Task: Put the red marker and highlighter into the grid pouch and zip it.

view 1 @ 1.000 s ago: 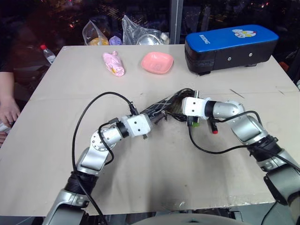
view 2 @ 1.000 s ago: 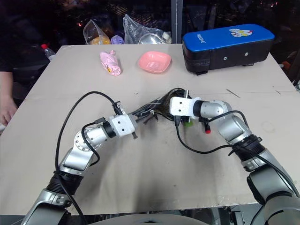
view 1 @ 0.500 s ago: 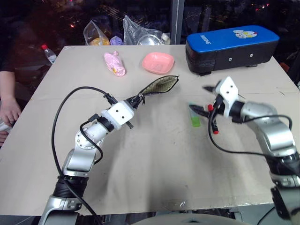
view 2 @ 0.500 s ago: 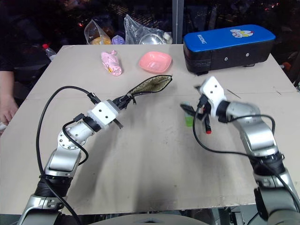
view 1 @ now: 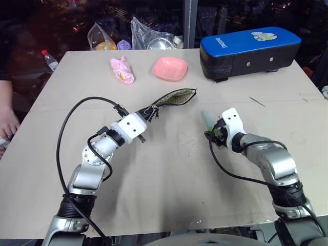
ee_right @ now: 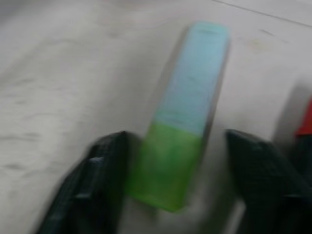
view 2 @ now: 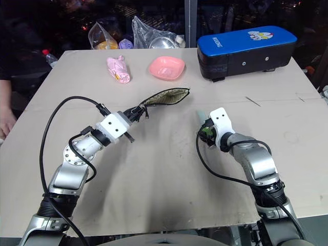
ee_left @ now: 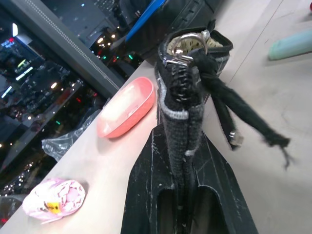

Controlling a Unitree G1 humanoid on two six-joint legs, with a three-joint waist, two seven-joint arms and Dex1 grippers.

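My left hand (ee_left: 183,192) is clamped on one end of the grid pouch (view 1: 171,98), holding it up over the bench (view 1: 169,174) with its mouth gaping. My right hand (ee_right: 170,180) is down on the bench, fingers spread either side of the highlighter's (ee_right: 183,114) green end. A red marker (ee_right: 304,122) lies just beside.
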